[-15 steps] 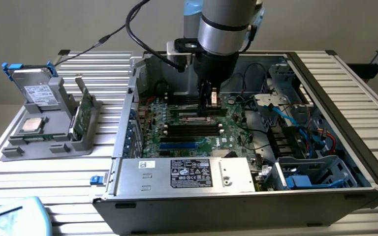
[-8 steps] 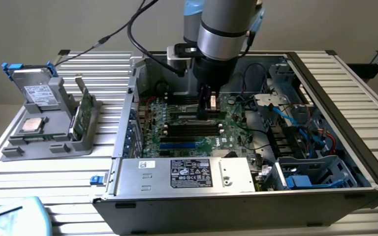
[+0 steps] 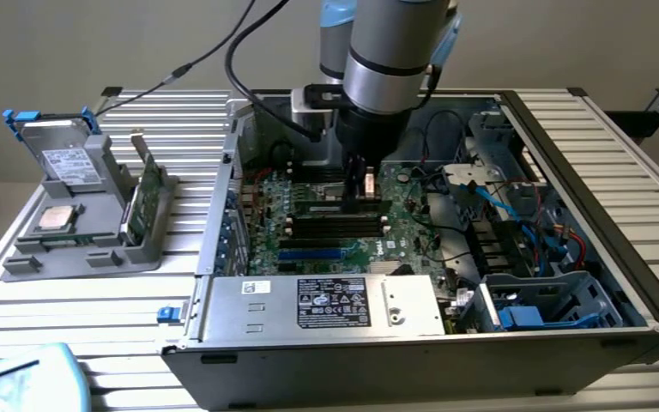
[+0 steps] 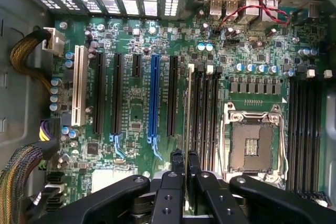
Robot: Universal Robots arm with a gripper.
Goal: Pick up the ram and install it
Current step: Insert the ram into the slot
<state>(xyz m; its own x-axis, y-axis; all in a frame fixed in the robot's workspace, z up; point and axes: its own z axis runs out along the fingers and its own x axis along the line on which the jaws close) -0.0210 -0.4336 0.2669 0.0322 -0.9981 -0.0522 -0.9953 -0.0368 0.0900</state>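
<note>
The end effector point(image 3: 360, 187) is down inside the computer case point(image 3: 604, 163). Its fingers are almost closed on the ram point(image 4: 187, 108), seen edge-on. The ram sits at the memory slots point(image 4: 207, 108) just beside the processor socket point(image 4: 253, 148). Picking up looks done. I can't tell if it is pushed in.

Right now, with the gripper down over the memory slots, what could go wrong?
The gripper holds the ram edge-on over the end slot of the memory slots. If it sits slightly off line, pressing down could stress the stick or the motherboard. The open processor socket lies just past those slots, so a sideways slip might strike its bare contacts.
</note>
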